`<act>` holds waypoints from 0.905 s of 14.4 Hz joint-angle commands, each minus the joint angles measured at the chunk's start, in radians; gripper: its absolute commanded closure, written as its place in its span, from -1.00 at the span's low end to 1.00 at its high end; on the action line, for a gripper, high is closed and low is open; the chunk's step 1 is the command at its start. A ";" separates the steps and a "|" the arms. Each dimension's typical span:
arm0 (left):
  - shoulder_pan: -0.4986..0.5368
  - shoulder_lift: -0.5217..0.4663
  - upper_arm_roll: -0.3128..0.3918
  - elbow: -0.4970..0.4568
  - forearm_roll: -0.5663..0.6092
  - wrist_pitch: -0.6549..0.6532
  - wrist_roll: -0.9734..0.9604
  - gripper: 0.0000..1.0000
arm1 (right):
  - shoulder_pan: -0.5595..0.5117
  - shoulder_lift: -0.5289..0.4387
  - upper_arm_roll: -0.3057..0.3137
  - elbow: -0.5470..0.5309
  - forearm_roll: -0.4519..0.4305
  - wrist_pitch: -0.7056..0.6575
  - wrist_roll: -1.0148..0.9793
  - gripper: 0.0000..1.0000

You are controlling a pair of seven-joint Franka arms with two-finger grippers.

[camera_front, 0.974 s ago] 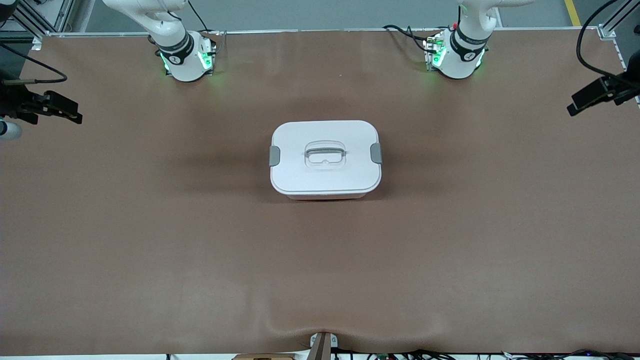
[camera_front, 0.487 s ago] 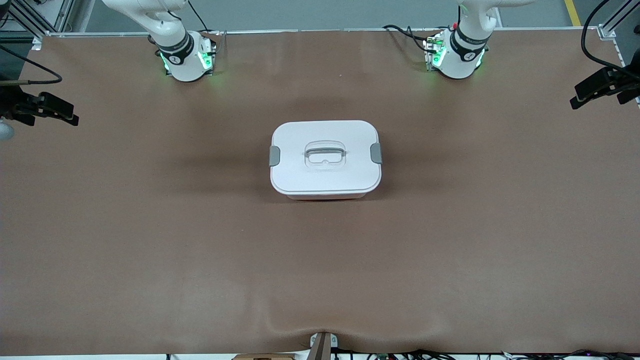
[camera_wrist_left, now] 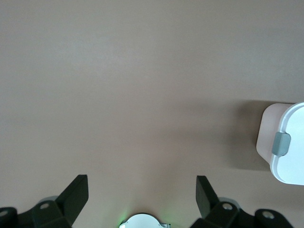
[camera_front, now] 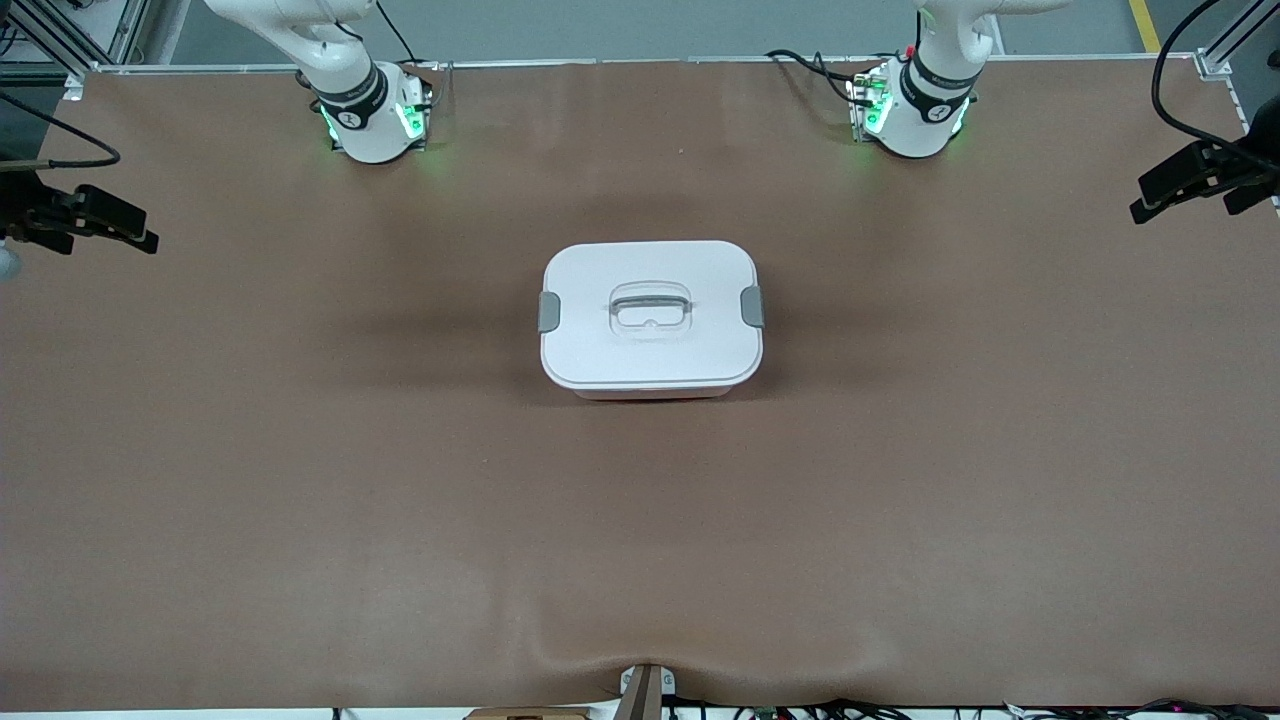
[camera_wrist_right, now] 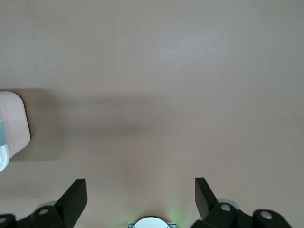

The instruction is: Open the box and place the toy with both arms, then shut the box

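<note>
With fingers spread wide and holding nothing, the left gripper [camera_wrist_left: 141,190] hangs over the table [camera_front: 300,450] at the left arm's end and the right gripper [camera_wrist_right: 141,190] over the right arm's end, the lidded box [camera_front: 651,318] lying mid-table between them.

Closed box [camera_front: 651,318] standing mid-table as sole obstacle, brown table [camera_front: 300,500] left bare to every edge and corner
</note>
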 commanded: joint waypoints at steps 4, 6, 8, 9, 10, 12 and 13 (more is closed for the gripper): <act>0.003 -0.022 0.012 -0.026 -0.008 0.031 0.039 -1.00 | -0.010 -0.008 0.006 -0.002 0.003 0.014 -0.002 -1.00; 0.003 -0.023 0.010 -0.025 -0.008 0.031 0.041 -1.00 | -0.009 -0.008 0.006 -0.002 0.003 0.014 -0.002 -1.00; 0.003 -0.023 0.010 -0.025 -0.008 0.031 0.030 -1.00 | -0.015 -0.006 0.004 -0.004 0.003 0.008 -0.002 -1.00; 0.003 -0.022 0.010 -0.025 -0.008 0.031 0.030 -1.00 | -0.013 -0.008 0.004 -0.004 0.003 0.006 -0.002 -1.00; 0.003 -0.022 0.010 -0.025 -0.008 0.031 0.030 -1.00 | -0.013 -0.006 0.004 -0.005 0.003 0.005 0.000 -1.00; 0.003 -0.017 0.010 -0.025 -0.008 0.031 0.028 -1.00 | -0.012 -0.006 0.004 -0.004 0.003 -0.004 0.002 -1.00; 0.005 -0.012 0.010 -0.020 -0.010 0.031 0.027 -1.00 | -0.013 -0.006 0.004 -0.004 0.003 -0.014 0.002 -1.00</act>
